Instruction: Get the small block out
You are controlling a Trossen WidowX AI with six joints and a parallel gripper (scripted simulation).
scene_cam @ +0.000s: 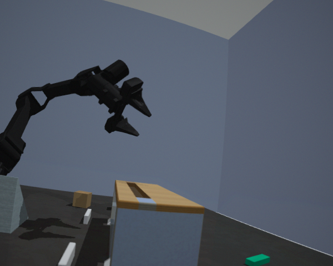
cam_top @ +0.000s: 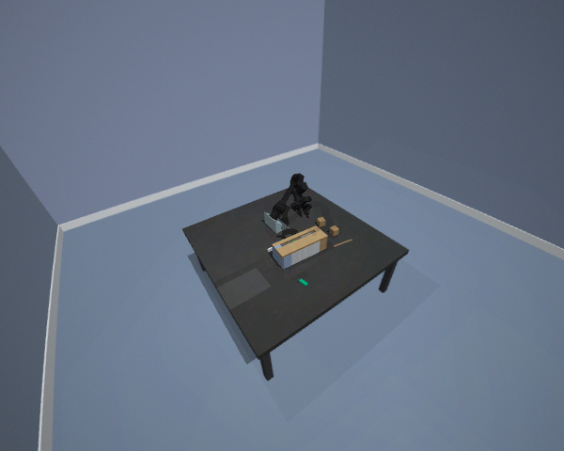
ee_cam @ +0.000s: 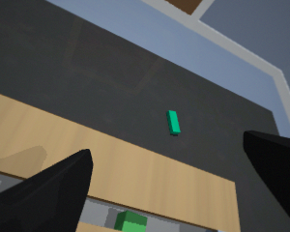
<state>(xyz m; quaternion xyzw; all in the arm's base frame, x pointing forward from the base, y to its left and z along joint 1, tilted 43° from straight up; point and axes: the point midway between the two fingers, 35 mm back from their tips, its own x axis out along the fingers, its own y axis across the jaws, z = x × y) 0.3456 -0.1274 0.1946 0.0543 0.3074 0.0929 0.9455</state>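
Observation:
The box (cam_top: 307, 251) (scene_cam: 158, 237) (ee_cam: 184, 174) stands upright on the table, with a wooden top and a long slot in it. A green block (ee_cam: 130, 221) shows through the slot in the wrist view, at the bottom edge. The box wall hides it in the exterior view. My gripper (cam_top: 304, 215) (scene_cam: 144, 125) (ee_cam: 166, 148) is open and empty. It hangs in the air above the level of the box top, fingers pointing forward and down. How the block sits on the shelf and the shelf's ends cannot be made out.
A teal bar (cam_top: 303, 282) (scene_cam: 257, 260) (ee_cam: 173, 122) lies on the table beyond the box. Two wooden cubes (cam_top: 321, 222) (cam_top: 334, 230) and a thin stick (cam_top: 342, 242) lie near one box end. A pale wedge-shaped block (cam_top: 274, 222) (scene_cam: 1, 203) stands by the arm's base. White strips (scene_cam: 87, 216) (scene_cam: 67, 254) stand beside the box.

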